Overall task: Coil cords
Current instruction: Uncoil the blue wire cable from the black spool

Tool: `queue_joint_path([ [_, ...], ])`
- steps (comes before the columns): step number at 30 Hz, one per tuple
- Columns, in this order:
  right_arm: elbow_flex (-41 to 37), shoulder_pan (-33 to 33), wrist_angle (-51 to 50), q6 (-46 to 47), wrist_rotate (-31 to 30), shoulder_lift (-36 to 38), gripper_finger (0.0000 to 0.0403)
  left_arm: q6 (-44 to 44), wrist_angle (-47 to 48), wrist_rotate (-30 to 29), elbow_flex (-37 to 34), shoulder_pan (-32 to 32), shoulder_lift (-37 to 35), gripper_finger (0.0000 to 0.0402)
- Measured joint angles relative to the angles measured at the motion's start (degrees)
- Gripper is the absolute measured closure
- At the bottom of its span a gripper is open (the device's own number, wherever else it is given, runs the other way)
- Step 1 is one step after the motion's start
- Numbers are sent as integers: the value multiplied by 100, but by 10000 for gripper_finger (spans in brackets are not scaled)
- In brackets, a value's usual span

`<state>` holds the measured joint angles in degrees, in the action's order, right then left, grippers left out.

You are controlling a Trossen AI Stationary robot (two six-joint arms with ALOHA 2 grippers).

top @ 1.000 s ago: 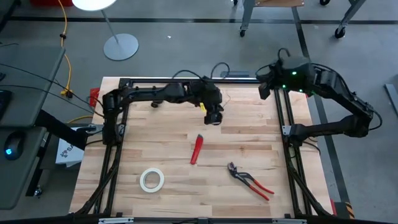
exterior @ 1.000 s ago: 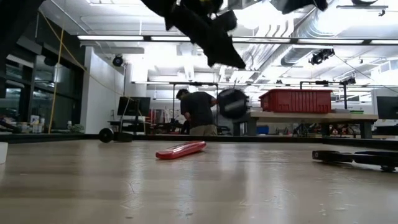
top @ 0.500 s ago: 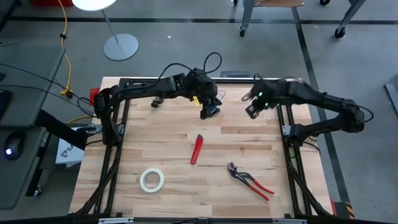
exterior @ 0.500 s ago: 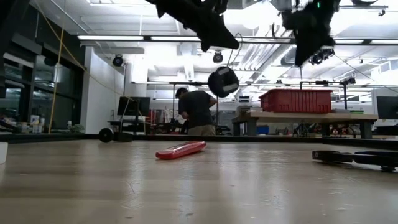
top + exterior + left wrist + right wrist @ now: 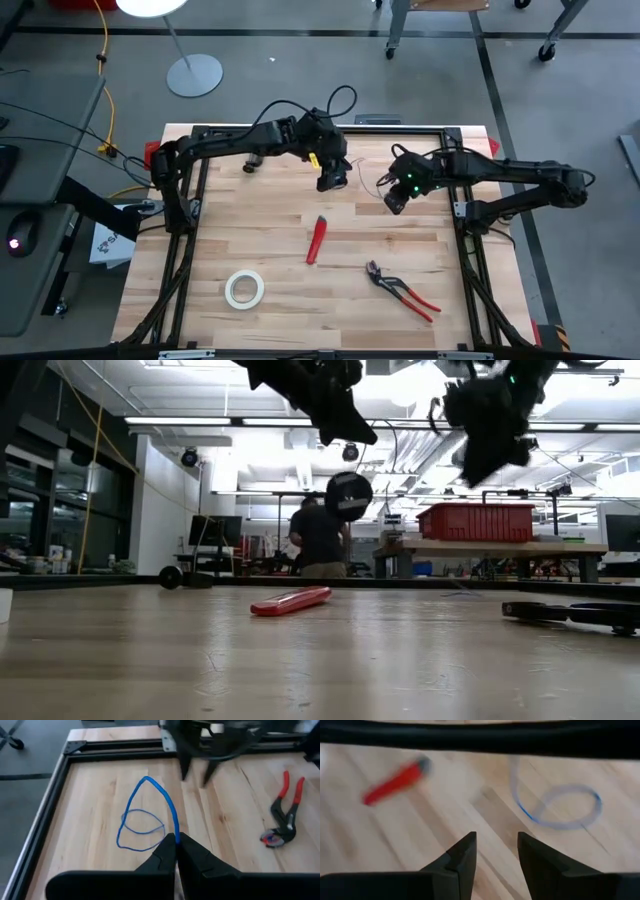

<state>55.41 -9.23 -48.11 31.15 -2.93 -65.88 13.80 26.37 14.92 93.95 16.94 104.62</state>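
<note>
Left hand (image 5: 176,851) clamped on thin blue wire (image 5: 150,812) | right hand (image 5: 496,851) fingers apart, above loops | advice: descend slowly, pinch one strand only

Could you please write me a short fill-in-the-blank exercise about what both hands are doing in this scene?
1. The left hand is shut on the ____ wire.
2. The right hand has its fingers ____.
3. A black spool hangs ____ the table.
4. The pliers have ____ handles.

Missing words: blue; open; above; red

Grey floor (image 5: 300,60), red bin (image 5: 478,522) on bench
</note>
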Motion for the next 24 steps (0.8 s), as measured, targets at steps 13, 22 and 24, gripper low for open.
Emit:
queue_joint_path([
  [13, 208, 164, 1074, -309, -185, -3, 269, -322, -264, 31, -2, 277, -42, 401],
  [22, 185, 637, 1008, -264, -393, -3, 270, -566, -464, 417, -126, 382, -42, 401],
  [24, 128, 759, 961, -146, -528, -3, 270, -772, -691, 485, -265, 383, -44, 401],
])
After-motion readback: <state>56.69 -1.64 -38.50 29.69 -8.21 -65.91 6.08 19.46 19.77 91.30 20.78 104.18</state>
